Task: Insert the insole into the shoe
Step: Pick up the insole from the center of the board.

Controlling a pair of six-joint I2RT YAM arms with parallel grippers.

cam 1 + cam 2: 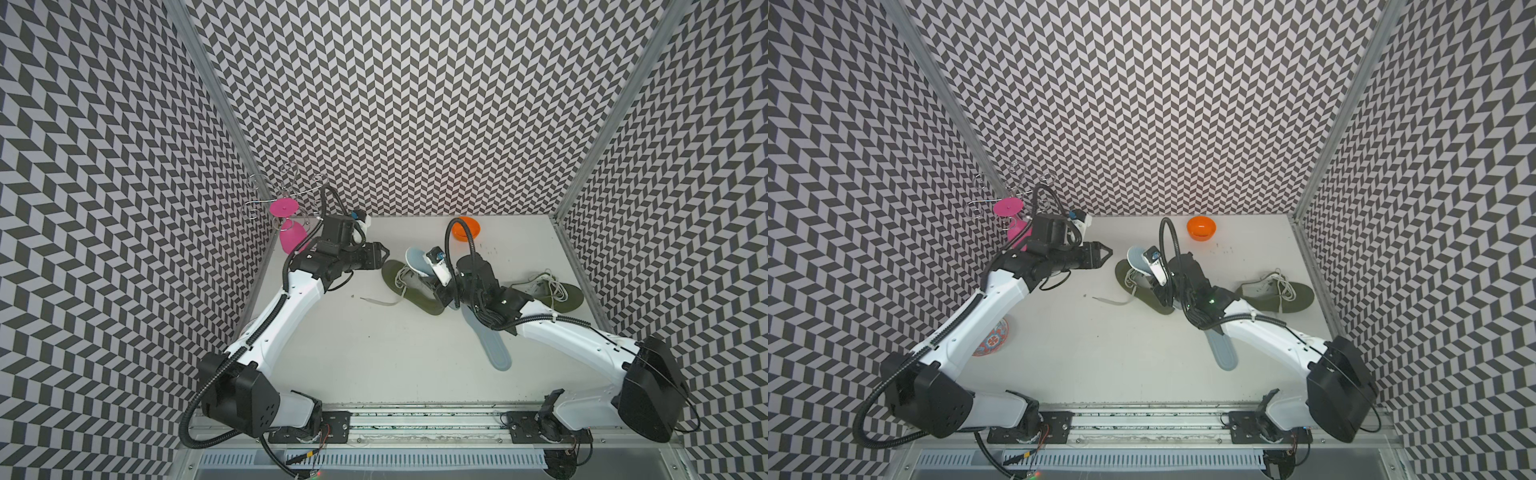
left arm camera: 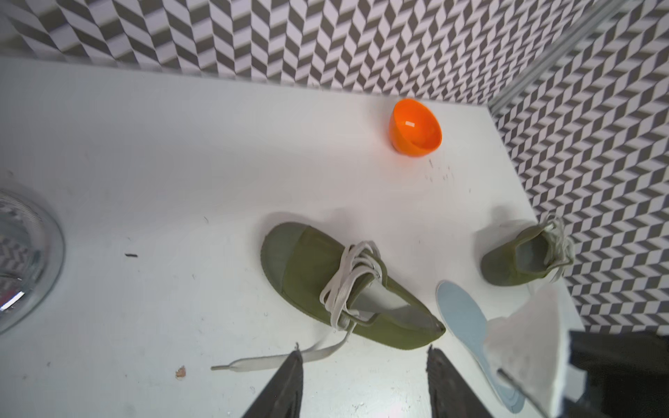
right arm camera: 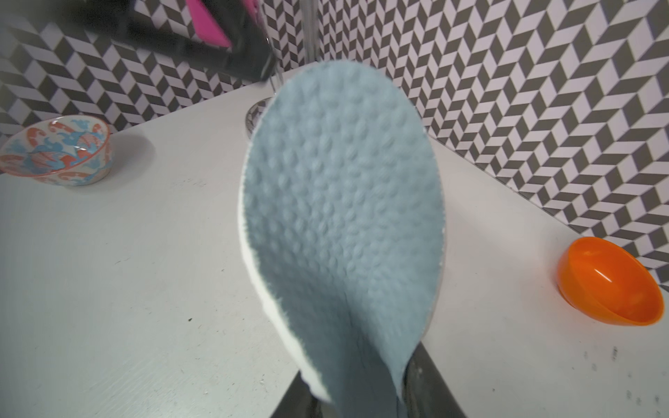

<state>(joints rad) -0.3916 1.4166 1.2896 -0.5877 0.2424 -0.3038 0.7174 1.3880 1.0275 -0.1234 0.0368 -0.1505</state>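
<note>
Insole point(image 3: 344, 217) is pinched by one end in the right claw point(image 3: 362, 401) and juts out ahead of it, over the shoe point(image 1: 392, 272). The left claw point(image 2: 364, 353) is wide and empty, with the shoe just ahead. Likely risks: the floppy insole buckles on the laces point(image 2: 347, 275), or it shoves the unheld shoe away.

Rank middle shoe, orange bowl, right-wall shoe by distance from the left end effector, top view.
From the left end effector, in a top view:
1. middle shoe, toe just beside it
2. orange bowl, at the back
3. right-wall shoe, at the far right
</note>
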